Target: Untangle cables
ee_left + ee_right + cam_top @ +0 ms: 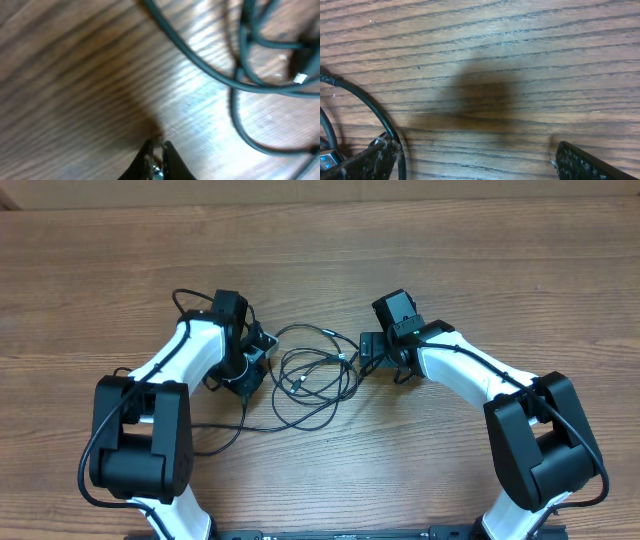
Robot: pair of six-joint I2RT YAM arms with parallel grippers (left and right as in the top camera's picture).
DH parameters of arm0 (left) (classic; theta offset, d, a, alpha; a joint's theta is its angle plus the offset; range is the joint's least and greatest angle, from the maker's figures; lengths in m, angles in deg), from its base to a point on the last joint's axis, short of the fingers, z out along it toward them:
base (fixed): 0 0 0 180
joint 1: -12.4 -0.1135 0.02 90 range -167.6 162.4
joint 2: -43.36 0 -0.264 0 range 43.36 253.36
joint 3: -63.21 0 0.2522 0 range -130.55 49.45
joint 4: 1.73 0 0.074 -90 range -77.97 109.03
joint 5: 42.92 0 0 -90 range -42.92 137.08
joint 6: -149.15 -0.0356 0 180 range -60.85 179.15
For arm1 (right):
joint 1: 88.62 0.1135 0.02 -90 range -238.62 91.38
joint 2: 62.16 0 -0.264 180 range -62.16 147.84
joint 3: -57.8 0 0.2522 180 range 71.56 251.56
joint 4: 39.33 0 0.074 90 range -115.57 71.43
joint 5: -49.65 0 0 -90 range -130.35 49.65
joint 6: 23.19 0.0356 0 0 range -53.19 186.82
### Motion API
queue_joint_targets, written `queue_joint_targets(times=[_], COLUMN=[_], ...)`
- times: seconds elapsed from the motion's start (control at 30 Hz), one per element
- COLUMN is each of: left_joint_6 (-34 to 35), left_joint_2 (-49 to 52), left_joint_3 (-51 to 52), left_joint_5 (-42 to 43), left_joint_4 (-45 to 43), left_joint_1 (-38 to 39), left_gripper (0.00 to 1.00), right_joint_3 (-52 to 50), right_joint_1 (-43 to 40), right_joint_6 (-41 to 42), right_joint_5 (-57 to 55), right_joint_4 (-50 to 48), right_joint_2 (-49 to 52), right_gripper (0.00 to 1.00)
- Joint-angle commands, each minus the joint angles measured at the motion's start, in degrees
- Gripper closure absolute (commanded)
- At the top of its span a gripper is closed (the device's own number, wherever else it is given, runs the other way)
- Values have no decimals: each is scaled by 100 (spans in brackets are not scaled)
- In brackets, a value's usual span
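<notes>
- Overhead, the cables (312, 375) lie in a loose tangle of loops at the centre of the frame, on the wooden table (450, 240), between the two arms.
- One strand trails off to the lower left, under the left arm.
- The left gripper (158, 146) sits at the tangle's left edge. In its own camera, at the bottom centre, the fingers (142, 162) are pinched almost together.
- I can't tell whether a strand is caught between them. The cords cross the upper right of that view, apart from the tips.
- A pale plug (300, 77) shows blurred at the right edge.
- The right gripper (475, 147) is at the tangle's right edge with jaws spread wide, one finger in each lower corner of its view and bare wood between.
- One cord curves down past its left-hand finger and seems to brush it.
</notes>
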Motion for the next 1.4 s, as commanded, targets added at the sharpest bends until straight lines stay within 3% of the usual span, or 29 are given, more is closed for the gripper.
queue_joint_targets(times=[0.0,0.07,0.1,0.17,0.6,0.83,1.0,1.1,1.37], left_joint_6=[48,81,160,212,256,656,656,656,586], left_joint_2=[31,31,31,31,33,33,33,33,33], left_joint_3=[-529,-699,-754,-782,232,977,1464,1705,2024], left_joint_5=[164,166,166,168,833,632,632,636,389], left_joint_4=[474,837,966,1130,1353,501,-44,-339,-927], left_joint_1=[2,2,2,2,52,50,50,50,50], left_gripper=[71,32,18,12,12,11,13,21,21], right_joint_3=[-35,-35,-35,-35,-35,-35,-35,-35,-35], right_joint_1=[-4,-4,-4,-4,-4,-4,-4,-4,7], right_joint_6=[24,24,24,24,24,24,24,22,24], right_joint_5=[24,24,24,24,24,24,22,24,31], right_joint_4=[-31,-35,-37,-57,-55,-50,-52,-52,-52], right_joint_2=[13,13,13,13,13,13,13,13,13], right_gripper=[0,0,0,0,0,0,0,0,0])
